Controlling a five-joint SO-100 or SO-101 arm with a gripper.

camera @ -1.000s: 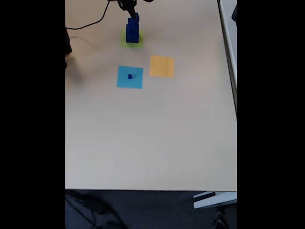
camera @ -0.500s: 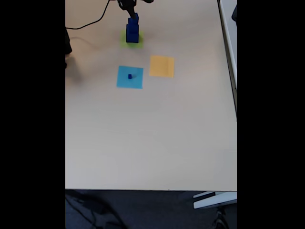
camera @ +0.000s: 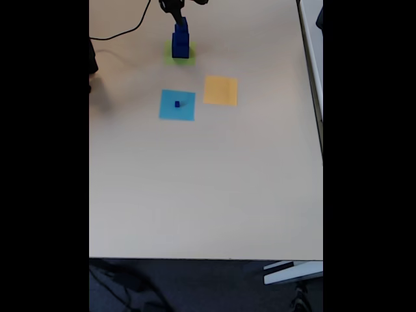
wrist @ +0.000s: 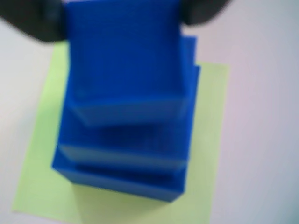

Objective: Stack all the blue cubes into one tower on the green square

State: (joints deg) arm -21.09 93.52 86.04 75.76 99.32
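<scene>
Tapering upward in three dark-blue steps, the tower [wrist: 124, 126] stood on the green square [wrist: 42, 186]. The gripper [wrist: 122, 11] pinched its top cube. A tiny blue cube [camera: 177, 104] sat apart on the light-blue square [camera: 168, 112].

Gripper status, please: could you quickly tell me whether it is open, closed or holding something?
Gripper: closed on the top cube of the tower.
</scene>
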